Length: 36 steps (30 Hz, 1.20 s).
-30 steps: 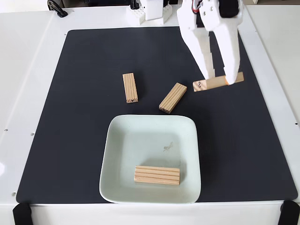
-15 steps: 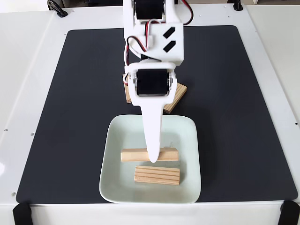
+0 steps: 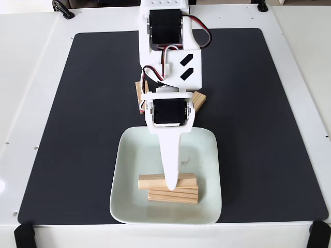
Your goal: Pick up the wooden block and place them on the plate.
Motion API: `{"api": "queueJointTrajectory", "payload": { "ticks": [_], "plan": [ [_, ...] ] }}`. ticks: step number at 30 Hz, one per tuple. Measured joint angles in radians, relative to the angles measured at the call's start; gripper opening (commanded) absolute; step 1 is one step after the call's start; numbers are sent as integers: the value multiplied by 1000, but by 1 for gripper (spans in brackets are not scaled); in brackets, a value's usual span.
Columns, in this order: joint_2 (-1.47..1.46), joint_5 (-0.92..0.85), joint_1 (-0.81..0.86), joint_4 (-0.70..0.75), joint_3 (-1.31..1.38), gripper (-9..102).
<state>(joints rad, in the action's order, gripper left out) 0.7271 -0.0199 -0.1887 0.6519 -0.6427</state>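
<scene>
Wooden block (image 3: pixel 167 180) held clenched in the gripper (image 3: pixel 171 186) overlaps another block (image 3: pixel 174 195) on the plate (image 3: pixel 129 170); released here, it may slide off askew.

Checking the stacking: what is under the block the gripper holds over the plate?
Beneath the held wooden block lies another block on the plate, partly overlapped. Whether the two touch is unclear; the gripper finger hides the held block's middle.

**Blocks on the plate and behind it**

Two wooden blocks lie in the plate (image 3: pixel 126 170): one (image 3: pixel 155 180) overlaps another (image 3: pixel 189 197) nearer the front rim. Behind the plate, two more (image 3: pixel 139 93) (image 3: pixel 199 99) sit on the mat (image 3: pixel 77 103), partly under the arm (image 3: pixel 168 57).
</scene>
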Motion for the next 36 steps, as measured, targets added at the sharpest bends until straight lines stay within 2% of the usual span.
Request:
{"api": "queueJointTrajectory", "payload": {
  "ticks": [5, 7, 11, 15, 21, 25, 28, 32, 36],
  "plan": [
    [0, 0, -2, 0, 0, 2],
    [0, 0, -2, 0, 0, 9],
    [0, 0, -2, 0, 0, 31],
    [0, 0, -2, -2, -18, 43],
    [2, 0, 0, -2, -31, 40],
    [38, 0, 0, -2, -84, 33],
    [121, 0, 0, -2, -155, 21],
    [265, 0, 0, -2, -282, -1],
    [436, 0, 0, 0, -433, 1]
  ]
}}
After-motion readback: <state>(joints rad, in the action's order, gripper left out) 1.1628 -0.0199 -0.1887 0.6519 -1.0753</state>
